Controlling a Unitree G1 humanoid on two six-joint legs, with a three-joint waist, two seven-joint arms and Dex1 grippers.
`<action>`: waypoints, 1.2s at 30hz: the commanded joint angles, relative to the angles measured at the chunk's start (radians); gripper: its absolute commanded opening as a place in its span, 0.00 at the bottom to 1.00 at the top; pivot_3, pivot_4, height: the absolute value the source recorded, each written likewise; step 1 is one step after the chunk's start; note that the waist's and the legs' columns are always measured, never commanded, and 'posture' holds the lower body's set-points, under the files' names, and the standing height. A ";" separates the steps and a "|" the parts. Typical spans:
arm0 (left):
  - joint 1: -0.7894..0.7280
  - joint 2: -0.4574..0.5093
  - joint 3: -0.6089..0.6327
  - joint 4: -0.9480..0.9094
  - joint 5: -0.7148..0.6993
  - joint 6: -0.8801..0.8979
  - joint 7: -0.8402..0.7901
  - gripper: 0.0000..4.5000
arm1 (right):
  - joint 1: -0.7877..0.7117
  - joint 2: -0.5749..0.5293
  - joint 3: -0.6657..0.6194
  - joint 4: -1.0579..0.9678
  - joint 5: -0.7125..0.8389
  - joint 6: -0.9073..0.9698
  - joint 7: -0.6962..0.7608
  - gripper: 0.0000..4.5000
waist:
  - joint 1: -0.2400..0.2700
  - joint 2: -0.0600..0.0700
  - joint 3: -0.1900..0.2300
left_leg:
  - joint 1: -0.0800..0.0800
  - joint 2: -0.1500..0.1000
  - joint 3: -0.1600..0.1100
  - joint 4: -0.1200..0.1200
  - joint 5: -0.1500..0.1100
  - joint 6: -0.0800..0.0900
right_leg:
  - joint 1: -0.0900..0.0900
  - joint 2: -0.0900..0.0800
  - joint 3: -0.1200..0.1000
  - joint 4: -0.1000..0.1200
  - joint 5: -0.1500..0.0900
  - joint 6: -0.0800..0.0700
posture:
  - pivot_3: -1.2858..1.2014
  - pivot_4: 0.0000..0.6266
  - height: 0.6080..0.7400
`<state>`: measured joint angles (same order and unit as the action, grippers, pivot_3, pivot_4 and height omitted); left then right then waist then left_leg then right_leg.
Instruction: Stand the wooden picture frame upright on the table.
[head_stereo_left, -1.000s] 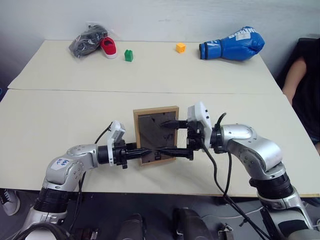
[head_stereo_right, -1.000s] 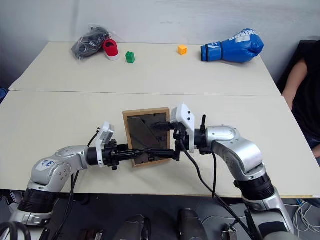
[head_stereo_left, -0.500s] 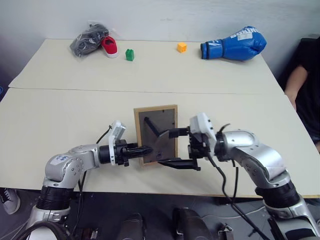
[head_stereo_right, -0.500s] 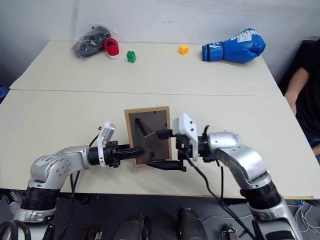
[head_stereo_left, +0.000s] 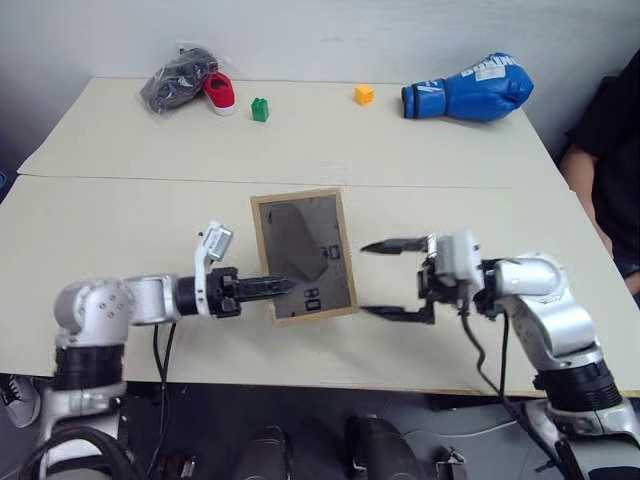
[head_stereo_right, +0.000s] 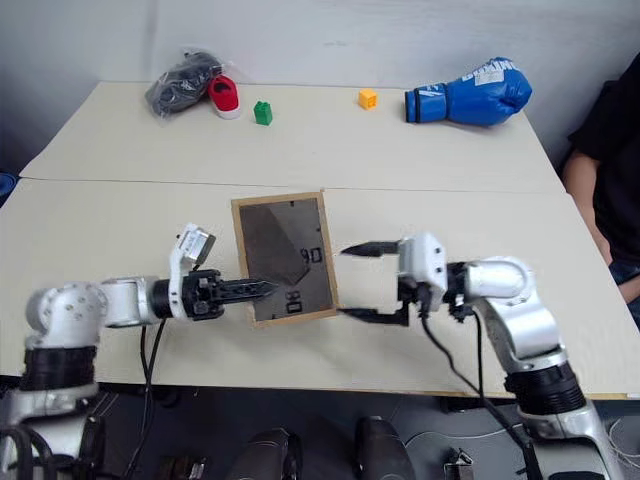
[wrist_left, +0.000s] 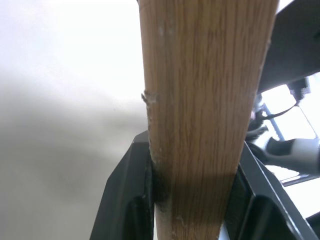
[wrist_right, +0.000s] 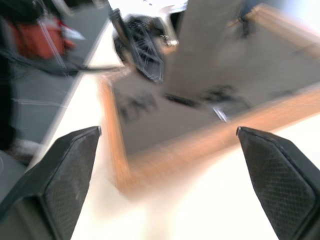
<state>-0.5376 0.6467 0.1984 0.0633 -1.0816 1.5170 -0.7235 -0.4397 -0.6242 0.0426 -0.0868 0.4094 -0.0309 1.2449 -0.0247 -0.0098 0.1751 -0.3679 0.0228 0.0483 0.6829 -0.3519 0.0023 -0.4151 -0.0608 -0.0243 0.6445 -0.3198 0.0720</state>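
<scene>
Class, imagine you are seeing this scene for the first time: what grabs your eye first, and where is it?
The picture frame stands out at the table's near middle, dark back toward the camera, its edge pinched by the left gripper. Beside it, apart from it, the right gripper hangs wide open. At the far edge lies a bright blue boxing glove.

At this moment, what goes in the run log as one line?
picture frame: back panel facing camera, off upright | left claw: shut on frame's left edge | right claw: open, beside frame, apart | table: frame not yet standing freely
</scene>
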 joint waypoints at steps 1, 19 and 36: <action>-0.053 0.039 -0.016 0.123 -0.202 0.097 0.044 0.28 | -0.068 0.011 -0.037 0.247 -0.176 -0.514 -0.004 0.99 | -0.005 0.000 0.000 | 0.000 0.000 0.000 0.000 0.000 0.000 | 0.000 0.000 0.000 0.000 0.000 0.000 | 0.52 0.24 1.00; -0.120 0.155 -0.339 0.307 -0.885 0.049 0.460 0.28 | -0.358 0.257 0.107 0.738 -0.766 -1.245 -0.587 0.96 | -0.029 -0.001 0.001 | 0.000 0.002 0.000 0.001 0.003 -0.004 | -0.003 0.000 0.000 0.005 0.000 0.000 | 0.52 0.24 1.00; -0.027 0.174 -0.202 0.113 -0.891 -0.114 0.606 0.50 | -0.388 0.203 0.161 0.747 -0.853 -1.231 -0.842 0.37 | -0.033 -0.001 0.001 | 0.000 0.002 0.000 0.002 0.003 -0.005 | -0.003 0.001 0.001 0.007 0.000 0.000 | 0.52 0.24 1.00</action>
<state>-0.5788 0.7844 -0.0510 0.2381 -1.9616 1.4084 -0.1118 -0.8037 -0.4121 0.2188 0.6833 -0.4839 -1.2589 0.4393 -0.0581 -0.0110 0.1764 -0.3677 0.0247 0.0480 0.6845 -0.3485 -0.0027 -0.4185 -0.0601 -0.0235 0.6513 -0.3201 0.0716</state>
